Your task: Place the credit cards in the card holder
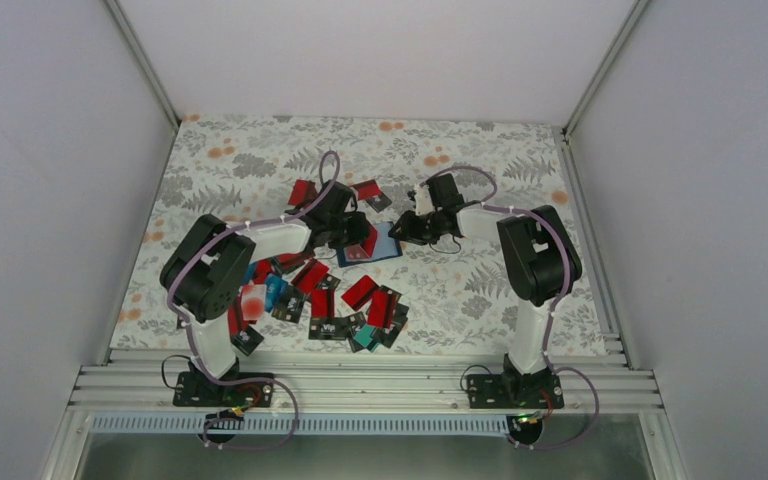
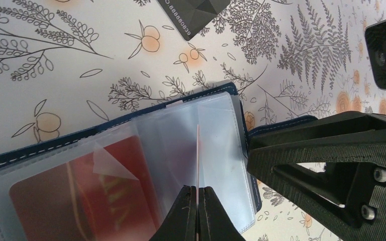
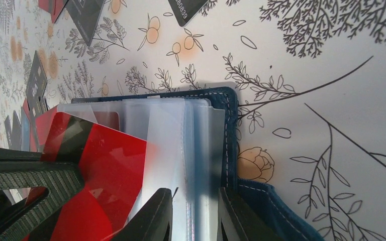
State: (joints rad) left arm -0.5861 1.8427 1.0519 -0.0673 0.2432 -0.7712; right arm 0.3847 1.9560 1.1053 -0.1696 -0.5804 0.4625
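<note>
From above, my left gripper (image 1: pixel 352 232) is clenched on a red card (image 1: pixel 367 242). It hangs over the open card holder (image 1: pixel 388 250) on the floral table (image 1: pixel 520 170) so the card can be fed into a pocket. My right gripper (image 1: pixel 412 228) meets the holder's right edge, I judge to steady it. Most of the loose credit cards (image 1: pixel 330 300) lie heaped nearer my bases, apart from the holder.

In the left wrist view the card shows edge-on, a thin line rising from my pinched fingertips over the clear sleeves (image 2: pixel 216 135). A second red card (image 2: pixel 80 196) sits in a sleeve to the left.

In the right wrist view my fingers (image 3: pixel 153 216) stand either side of the sleeve stack. Whether they press it I cannot tell. The held card stands just beside them, over the sleeves.
</note>
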